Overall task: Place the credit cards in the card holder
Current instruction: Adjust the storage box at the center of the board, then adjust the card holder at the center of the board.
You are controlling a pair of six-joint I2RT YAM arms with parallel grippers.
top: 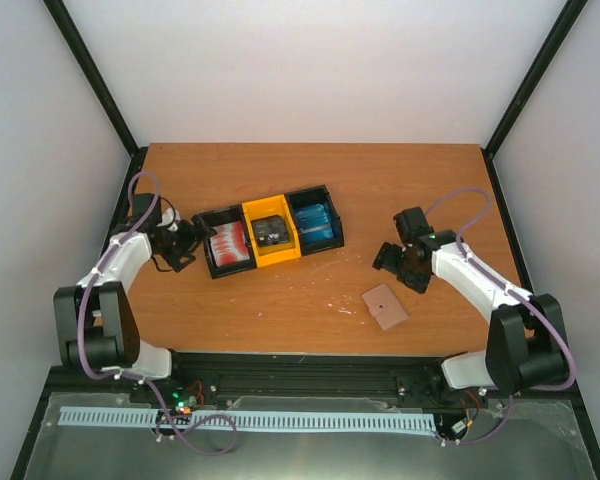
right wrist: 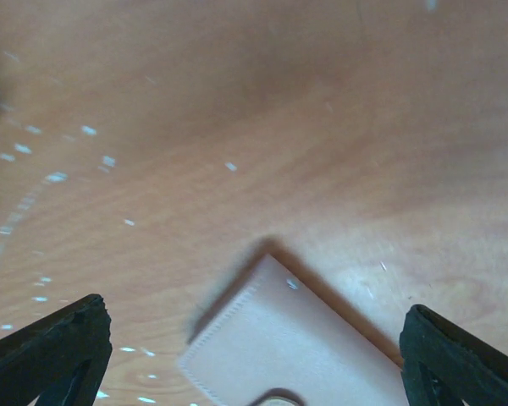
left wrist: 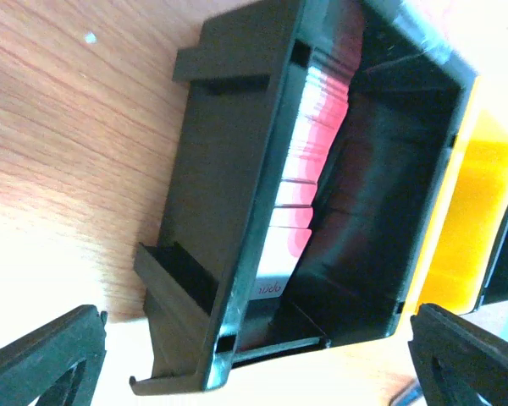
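Two arms, one card holder, three bins

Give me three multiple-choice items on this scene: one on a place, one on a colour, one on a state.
1. Where does the card holder lie?
A. in the yellow bin
B. on the table, by the right gripper
C. under the left arm's base

2. What colour are the cards in the bin nearest the left gripper?
A. red
B. green
C. blue

3. How do both grippers stand?
A. open, empty
B. shut on cards
C. shut on the holder

Key:
1 B, it lies flat on bare wood by that gripper.
2 A, red cards fill that black bin.
3 A, both wrist views show fingers wide apart, gripping nothing.
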